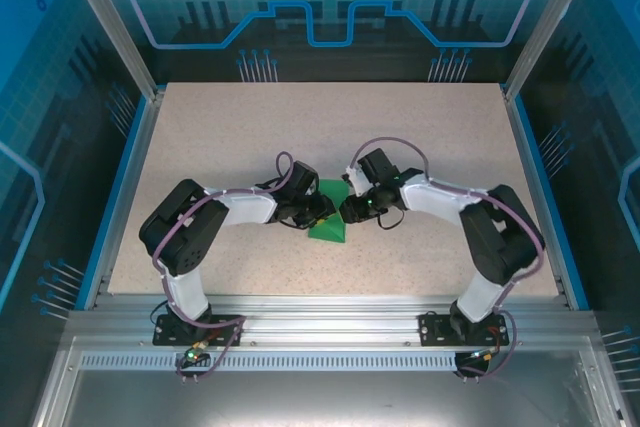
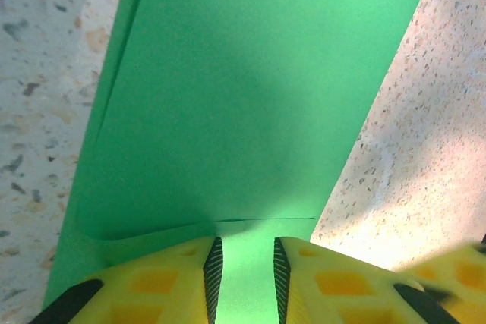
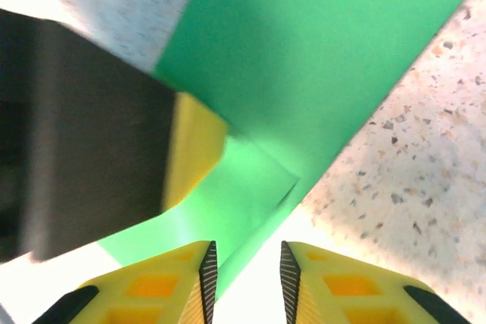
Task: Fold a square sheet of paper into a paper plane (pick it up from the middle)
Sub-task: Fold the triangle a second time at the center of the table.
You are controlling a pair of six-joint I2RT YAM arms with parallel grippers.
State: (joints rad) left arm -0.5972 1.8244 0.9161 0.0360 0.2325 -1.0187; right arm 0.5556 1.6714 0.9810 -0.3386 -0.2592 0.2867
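Mid-task, folding under way.

Paper (image 1: 330,228): lies on the table (image 1: 420,137) near its middle, directly between the two arms. From above it reads as a small, roughly rectangular green shape, no longer a plain square. The left wrist view shows at least two layers, an upper flap with rounded corners over a lower layer that sticks out along the left edge, and a short crease line just ahead of the fingers. The right wrist view shows one long straight folded edge and a small stepped corner.

Left gripper (image 2: 244,263): low over the paper, jaws narrowly apart, green visible in the gap. No clamp on the sheet is evident.

Right gripper (image 3: 244,271): also narrowly parted, with the paper's edge running into the gap and nothing pinched. One of the left gripper's yellow fingers (image 3: 194,149) sits on the paper close ahead of it.

Judgement: the early folds are in, but there is no pointed dart and no centre ridge yet. The narrowing folds, the centre fold and the wings look outstanding — perhaps halfway at best.
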